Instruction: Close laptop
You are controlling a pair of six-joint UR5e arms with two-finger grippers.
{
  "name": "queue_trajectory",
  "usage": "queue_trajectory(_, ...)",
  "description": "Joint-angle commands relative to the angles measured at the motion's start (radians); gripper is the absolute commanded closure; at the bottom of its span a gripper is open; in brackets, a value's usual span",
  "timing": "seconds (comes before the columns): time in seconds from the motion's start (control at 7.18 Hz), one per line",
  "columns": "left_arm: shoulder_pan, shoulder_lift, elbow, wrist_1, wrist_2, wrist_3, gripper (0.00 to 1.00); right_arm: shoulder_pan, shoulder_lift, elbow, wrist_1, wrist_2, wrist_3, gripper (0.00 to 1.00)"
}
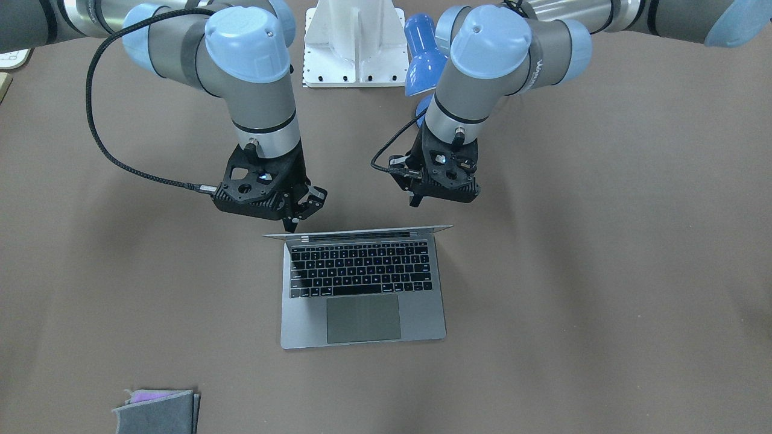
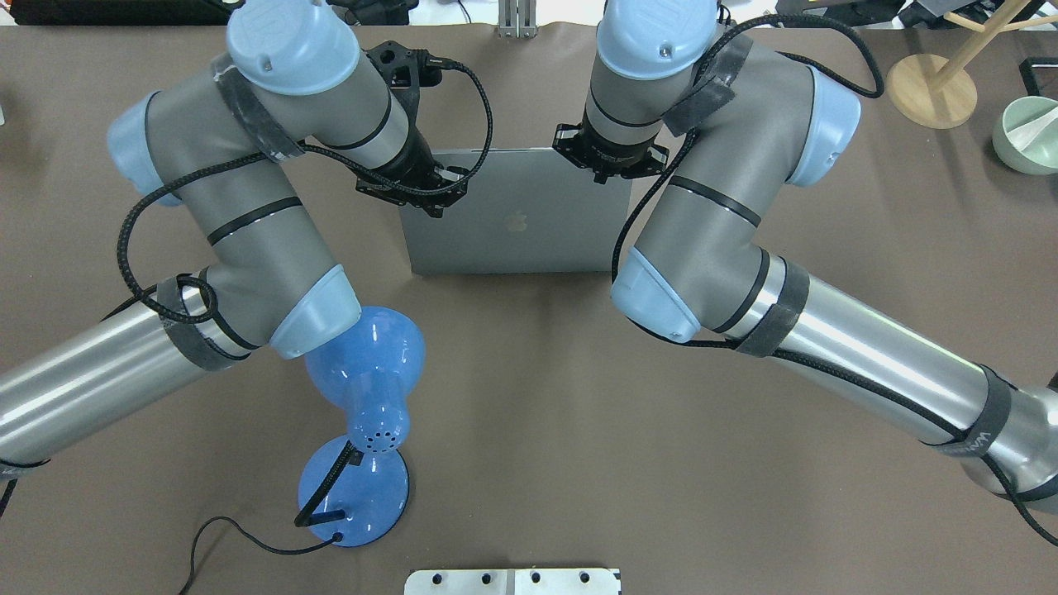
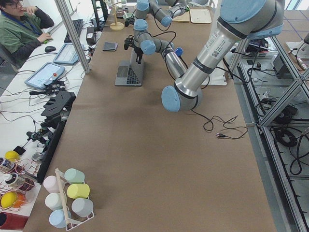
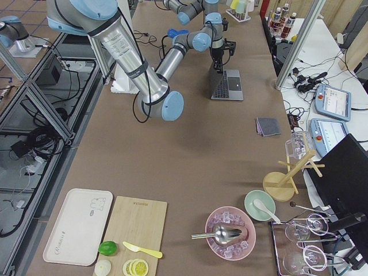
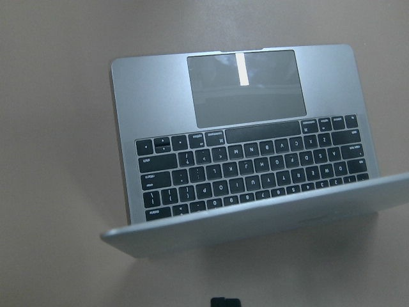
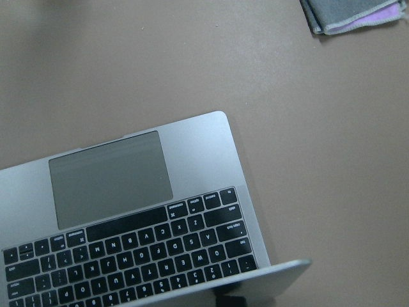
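The space-grey laptop (image 1: 362,313) stands open in the middle of the table, its lid about upright and seen edge-on in the front view. The overhead view shows the lid's back with the apple logo (image 2: 517,240). My right gripper (image 1: 292,224) looks shut, its tip at the lid's top edge near one corner. My left gripper (image 1: 415,200) looks shut and hovers just behind the lid's other end, a little apart from it. Both wrist views look over the lid onto the keyboard (image 5: 255,166) (image 6: 128,256), with a single dark fingertip at the bottom.
A blue desk lamp (image 2: 364,388) with its cable stands on the robot's side of the laptop, under my left arm. A folded grey cloth (image 1: 158,410) lies near the table's far edge. A green bowl (image 2: 1025,136) and a wooden stand (image 2: 930,91) are at the far right.
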Motion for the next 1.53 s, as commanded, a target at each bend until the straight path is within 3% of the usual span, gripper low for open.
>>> queue_trajectory(0.0, -0.025, -0.040, 0.076, -0.009, 0.005, 0.036, 1.00, 0.012, 0.026, -0.071, 0.023, 0.000, -0.004, 1.00)
queue_trajectory(0.56, -0.070, -0.103, 0.289, -0.143, 0.005, 0.067, 1.00, 0.016, 0.049, -0.185, 0.116, 0.000, -0.013, 1.00)
queue_trajectory(1.39, -0.070, -0.172, 0.455, -0.213, 0.087, 0.076, 1.00, 0.033, 0.086, -0.366, 0.245, -0.001, -0.035, 1.00)
